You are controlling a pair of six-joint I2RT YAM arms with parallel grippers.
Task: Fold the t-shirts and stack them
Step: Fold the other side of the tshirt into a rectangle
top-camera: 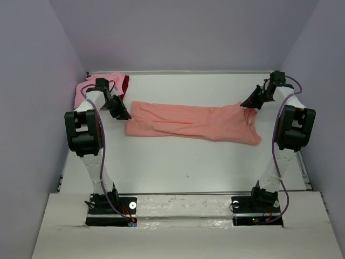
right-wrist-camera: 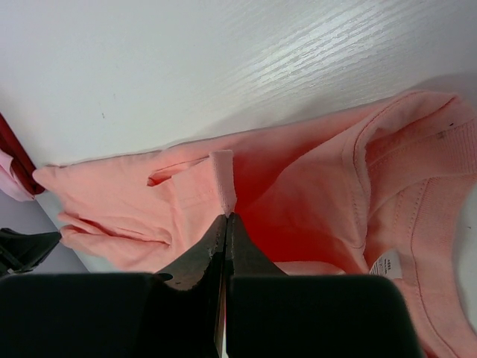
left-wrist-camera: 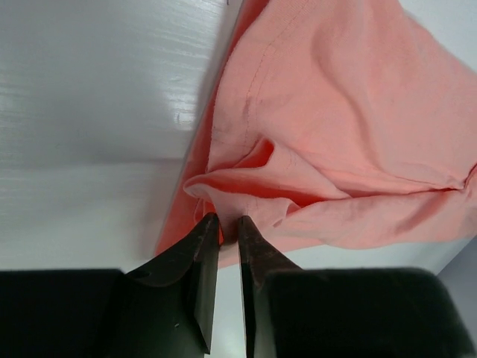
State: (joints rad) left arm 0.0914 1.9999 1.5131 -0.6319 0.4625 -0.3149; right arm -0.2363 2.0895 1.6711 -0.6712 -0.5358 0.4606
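Observation:
A salmon-orange t-shirt (top-camera: 188,121) lies folded into a long strip across the middle of the table. My left gripper (top-camera: 123,115) sits at its left end. In the left wrist view its narrow jaws (left-wrist-camera: 227,220) are closing on a raised fold of the salmon cloth (left-wrist-camera: 335,112). My right gripper (top-camera: 249,104) is at the collar end, shut (right-wrist-camera: 226,216) on a thin edge of the same shirt (right-wrist-camera: 298,171). A lighter pink t-shirt (top-camera: 86,86) and a dark red one (top-camera: 125,83) lie bunched in the back left corner.
Lilac walls close in the white table (top-camera: 188,167) at the back and on both sides. The shirt's white neck label (right-wrist-camera: 387,265) shows beside the collar. The pile in the corner sits just behind the left arm.

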